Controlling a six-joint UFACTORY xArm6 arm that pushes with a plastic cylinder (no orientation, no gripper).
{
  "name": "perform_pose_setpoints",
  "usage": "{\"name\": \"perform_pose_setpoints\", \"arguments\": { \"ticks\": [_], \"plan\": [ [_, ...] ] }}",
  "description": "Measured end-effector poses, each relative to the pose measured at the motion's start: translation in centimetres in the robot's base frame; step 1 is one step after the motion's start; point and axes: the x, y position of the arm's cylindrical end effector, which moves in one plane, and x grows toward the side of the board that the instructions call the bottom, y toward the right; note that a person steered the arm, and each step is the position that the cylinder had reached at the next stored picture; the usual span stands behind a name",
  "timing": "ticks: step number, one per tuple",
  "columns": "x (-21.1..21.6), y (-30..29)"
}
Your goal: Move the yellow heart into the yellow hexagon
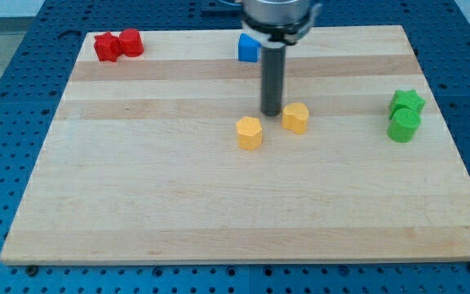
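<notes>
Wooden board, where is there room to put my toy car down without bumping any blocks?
The whole bottom half of the board, below the two yellow blocks, is bare. So is the stretch between the yellow hexagon and the red blocks. It is crowded in the middle, where my tip sits just left of the yellow heart.

A pale wooden surface was seen carrying two yellow blocks near its centre: a yellow hexagon and, at its two o'clock, a yellow heart. Two red blocks lay at eleven o'clock, a blue block at twelve, and a green star touching a green cylinder at three.
</notes>
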Motion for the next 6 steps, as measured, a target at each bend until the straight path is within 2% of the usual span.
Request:
{"name": "perform_pose_setpoints", "arguments": {
  "ticks": [1, 2, 3, 5, 6],
  "plan": [
    [-0.9, 6.0],
    [-0.2, 8.0],
    [1.8, 5.2],
    [2.4, -3.7],
    [2.3, -4.4]
  ]
}}
